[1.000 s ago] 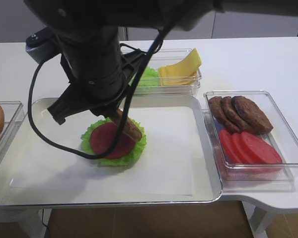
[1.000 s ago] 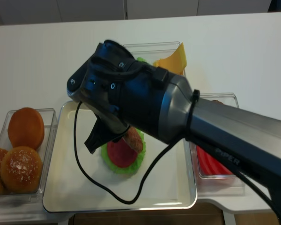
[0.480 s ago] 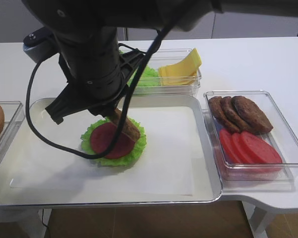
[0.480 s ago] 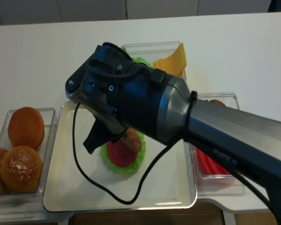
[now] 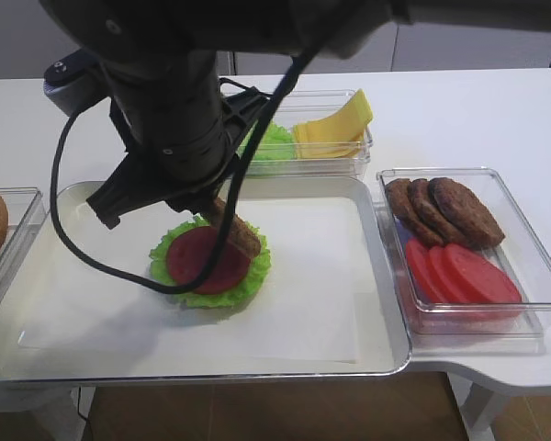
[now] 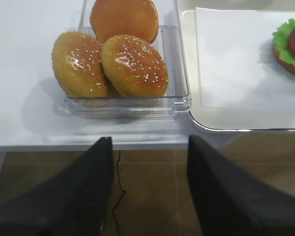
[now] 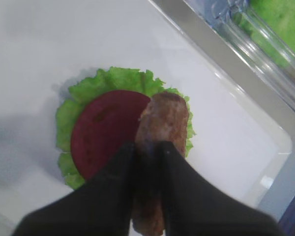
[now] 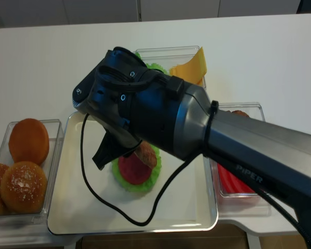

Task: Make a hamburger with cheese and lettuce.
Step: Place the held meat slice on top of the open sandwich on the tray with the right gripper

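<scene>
At centre left of the overhead view, we see the right gripper [image 7: 146,162] clamped tight on a brown patty [image 7: 160,132], held tilted over the hamburger [image 5: 209,262], a lettuce-rimmed stack topped with tomato on the tray [image 5: 367,358]. The cheese [image 5: 335,124] and lettuce [image 5: 274,145] sit in the upper-centre bin. The left gripper [image 6: 146,194] stands parted below the buns [image 6: 120,61], holding nothing.

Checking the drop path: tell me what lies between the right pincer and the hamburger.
Only the brown patty, clamped on edge in the right pincer and tilted over the hamburger; the right wrist view shows nothing else there.
</scene>
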